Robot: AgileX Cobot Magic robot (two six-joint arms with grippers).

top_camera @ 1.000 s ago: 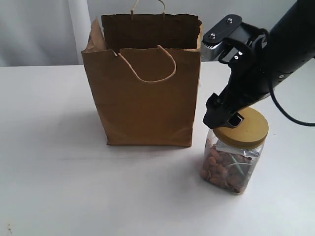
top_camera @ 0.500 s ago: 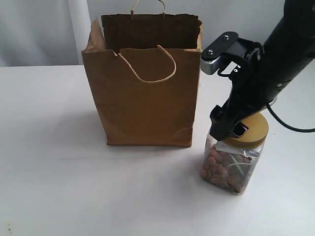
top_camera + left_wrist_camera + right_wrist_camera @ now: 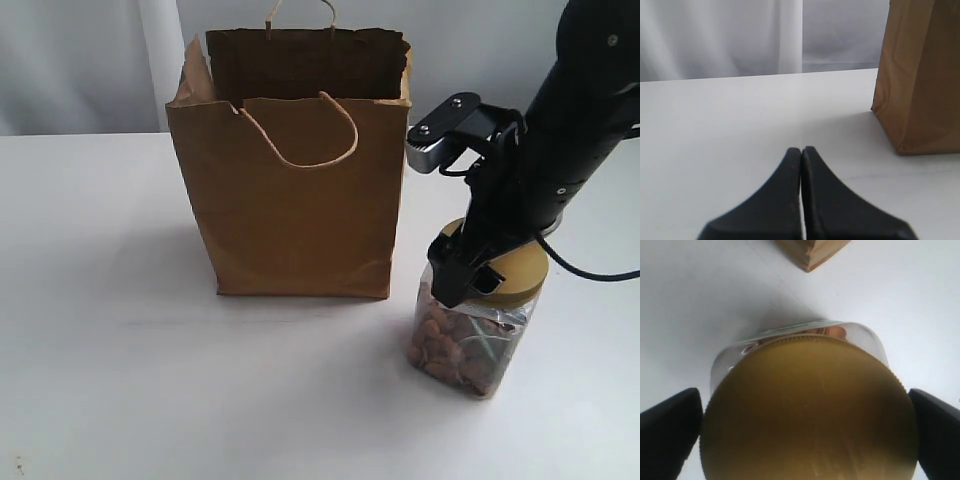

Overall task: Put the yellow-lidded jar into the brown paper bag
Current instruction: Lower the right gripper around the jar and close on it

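Note:
The yellow-lidded jar stands on the white table just right of the brown paper bag, nuts showing through its clear wall. My right gripper is down over the mustard lid, open, one finger on each side of the lid rim at lid height. In the right wrist view the lid fills the space between the fingers, and I cannot tell whether they touch it. The bag stands upright with its mouth open. My left gripper is shut on nothing, low over the table, with the bag's side off to one side.
The white table spreads left of and in front of the bag. A pale curtain hangs behind. The bag's bottom corner lies close to the jar. The right arm's black body rises above the jar.
The right gripper has come down and slightly right, from above the lid to straddling it. The jar and bag have not moved.

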